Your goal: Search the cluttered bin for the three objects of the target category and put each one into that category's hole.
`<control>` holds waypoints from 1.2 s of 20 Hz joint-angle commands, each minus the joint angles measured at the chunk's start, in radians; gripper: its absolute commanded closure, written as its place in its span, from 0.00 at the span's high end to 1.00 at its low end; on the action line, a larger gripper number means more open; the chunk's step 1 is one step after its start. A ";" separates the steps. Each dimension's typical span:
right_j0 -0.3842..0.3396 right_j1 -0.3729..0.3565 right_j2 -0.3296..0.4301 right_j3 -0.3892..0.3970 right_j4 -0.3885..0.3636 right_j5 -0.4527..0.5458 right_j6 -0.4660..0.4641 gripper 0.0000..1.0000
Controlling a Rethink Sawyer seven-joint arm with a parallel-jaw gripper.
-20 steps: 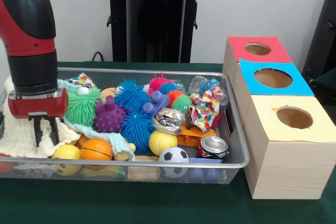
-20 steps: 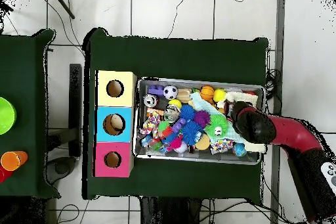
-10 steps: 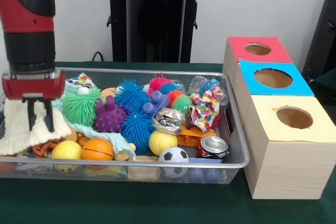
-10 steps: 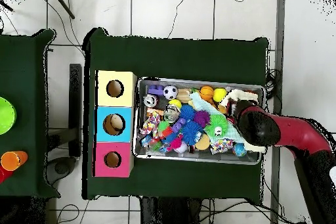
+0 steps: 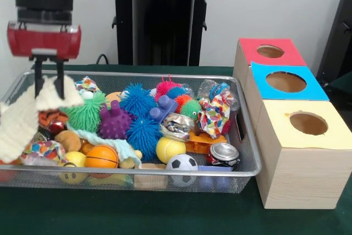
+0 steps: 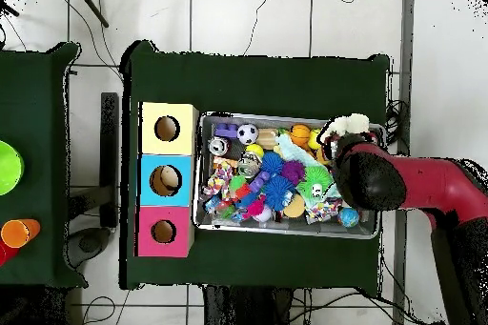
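Pinching the cream cloth at its top fold, the gripper hung at ten o'clock above the wire bin; carrying it clear should avoid snagging toys.

arm: red and black, vertical at the front view's upper left; in the overhead view it enters from 3 o'clock
end effector: points straight down, raised, fingers closed on a cream cloth hanging at 7 o'clock
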 commanded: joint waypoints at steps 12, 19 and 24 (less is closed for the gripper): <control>0.039 -0.136 -0.056 0.132 0.051 0.095 0.013 0.00; 0.045 -0.153 -0.073 0.164 0.064 0.075 0.050 0.00; 0.040 -0.187 -0.092 0.227 0.071 0.023 0.083 0.00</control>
